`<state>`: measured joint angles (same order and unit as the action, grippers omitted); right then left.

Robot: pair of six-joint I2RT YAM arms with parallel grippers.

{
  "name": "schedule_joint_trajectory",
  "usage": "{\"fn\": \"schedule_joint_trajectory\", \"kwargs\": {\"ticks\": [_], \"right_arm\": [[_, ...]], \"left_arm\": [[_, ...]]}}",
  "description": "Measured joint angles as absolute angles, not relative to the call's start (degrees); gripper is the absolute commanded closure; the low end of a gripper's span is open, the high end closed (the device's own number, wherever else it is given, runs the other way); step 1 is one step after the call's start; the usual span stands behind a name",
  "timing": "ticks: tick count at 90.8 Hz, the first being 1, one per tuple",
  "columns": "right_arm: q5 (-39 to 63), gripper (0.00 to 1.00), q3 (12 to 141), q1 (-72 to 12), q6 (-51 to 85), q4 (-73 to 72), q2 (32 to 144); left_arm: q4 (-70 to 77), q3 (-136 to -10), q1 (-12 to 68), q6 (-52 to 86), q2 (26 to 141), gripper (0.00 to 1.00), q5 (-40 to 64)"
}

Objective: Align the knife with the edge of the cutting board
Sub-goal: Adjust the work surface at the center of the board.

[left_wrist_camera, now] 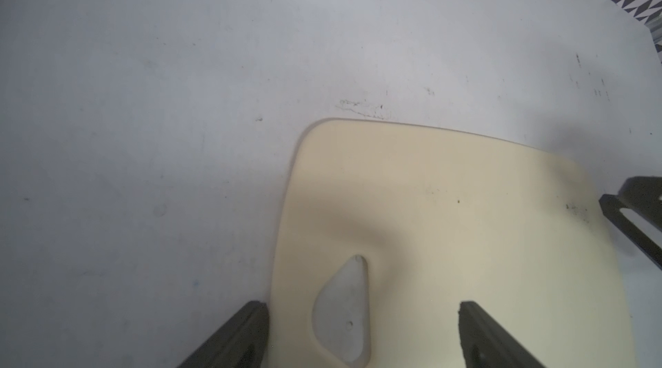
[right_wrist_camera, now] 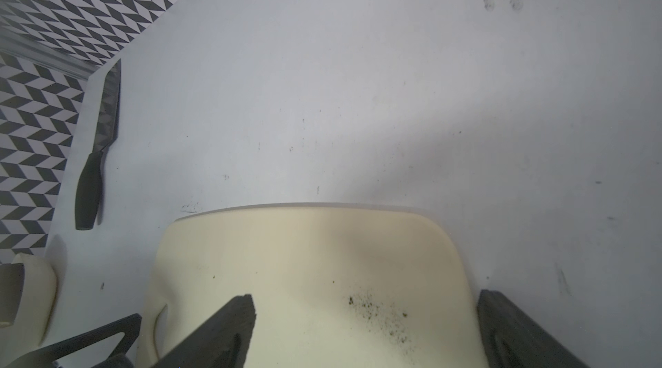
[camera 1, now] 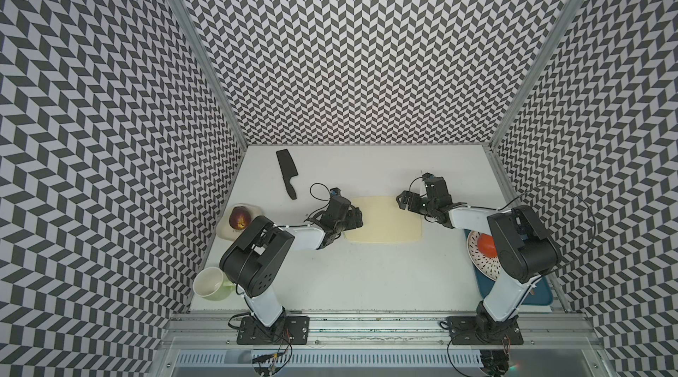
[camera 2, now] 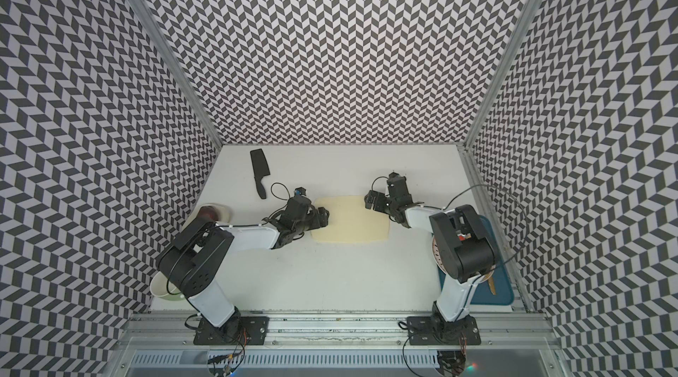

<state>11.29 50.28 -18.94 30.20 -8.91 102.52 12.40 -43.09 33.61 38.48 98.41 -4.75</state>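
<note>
My left gripper [camera 1: 357, 218] and right gripper [camera 1: 402, 202] are spread wide, holding nothing.
I should pinch the knife [camera 1: 285, 169] by its handle, then lay it along the cutting board [camera 1: 385, 223] edge.

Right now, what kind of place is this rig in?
Probably a lab robot test cell dressed as a kitchen counter: left arm and right arm bolted to an aluminium rail, chevron-patterned walls enclosing a white table, with a cutting board and knife laid out.
</note>
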Motion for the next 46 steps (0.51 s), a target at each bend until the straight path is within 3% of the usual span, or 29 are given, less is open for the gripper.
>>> {"fn": "schedule_joint_trajectory", "kwargs": {"ticks": [46], "right_arm": [[11.2, 0.00, 52.7, -22.4, 31.4, -10.3, 105.1]], "left_arm": [[11.0, -42.8, 31.0, 38.4, 97.9, 0.12, -8.0]]}}
